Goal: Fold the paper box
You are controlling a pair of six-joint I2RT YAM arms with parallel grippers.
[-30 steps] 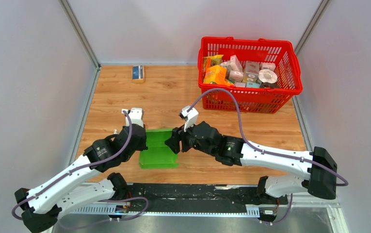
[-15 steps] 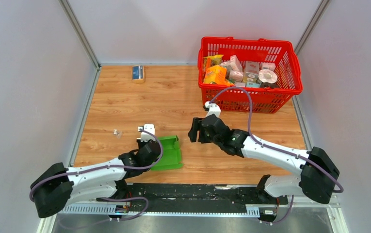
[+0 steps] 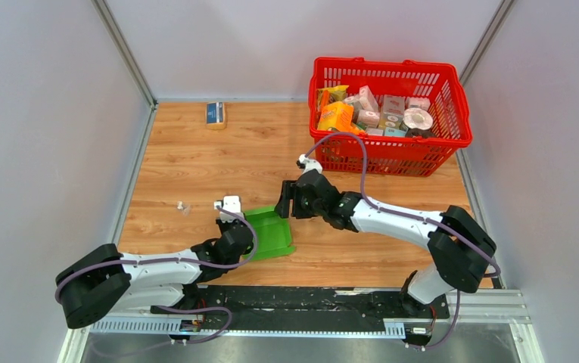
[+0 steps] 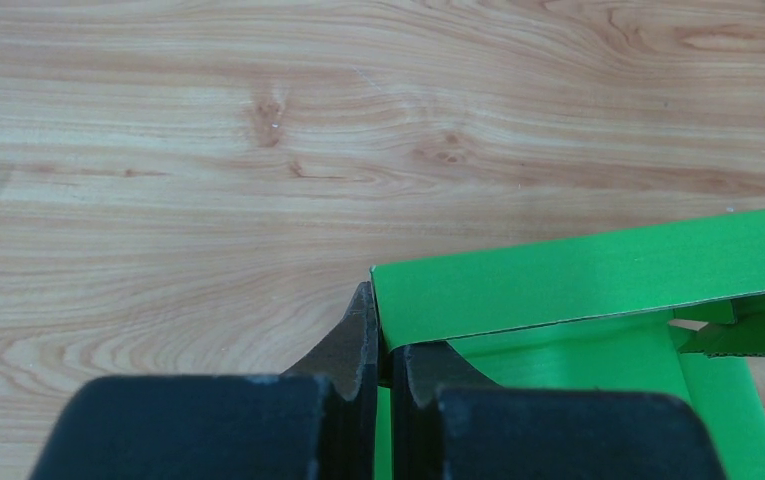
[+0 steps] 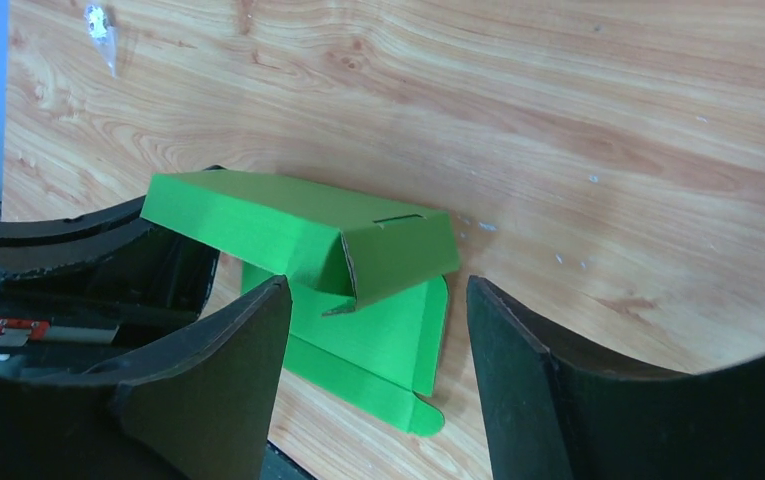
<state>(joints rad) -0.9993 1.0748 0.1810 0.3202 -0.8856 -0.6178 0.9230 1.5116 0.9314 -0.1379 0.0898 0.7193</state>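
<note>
- A small blue box (image 3: 215,113) lies far ahead of the left jaws by the back wall, well apart from both arms.
- A tiny pale scrap (image 3: 182,205) lies on the wooden table (image 3: 195,166), off to the outer side of the left jaws.
- The left gripper (image 4: 380,335) reaches in low over the table's near edge. Its two dark fingers (image 4: 358,335) are pressed together on the edge of a green panel. The panel's corner sits right at their tips, so the jaws are clamped on the paper box (image 4: 578,275).
- The paper box, bright green and plain, is partly folded. From the left jaws it stretches away to their right, with one long panel raised off the wood and flaps below it.
- Through the right wrist camera, the paper box (image 5: 288,230) lies ahead of the right jaws and roughly in line with the gap between them. A folded panel is tented over a flat base panel that ends in a rounded tab.
- From above, the paper box (image 3: 273,233) lies between the two grippers, close to the table's near edge.
- The right gripper (image 3: 284,200) stands near the box's far corner. Its jaws are spread wide, and the wrist view shows neither finger (image 5: 228,370) touching the green card, so they hold nothing.
- A red basket (image 3: 392,155) packed with printed packages stands behind the right jaws, towards the back corner, well apart from the box.
</note>
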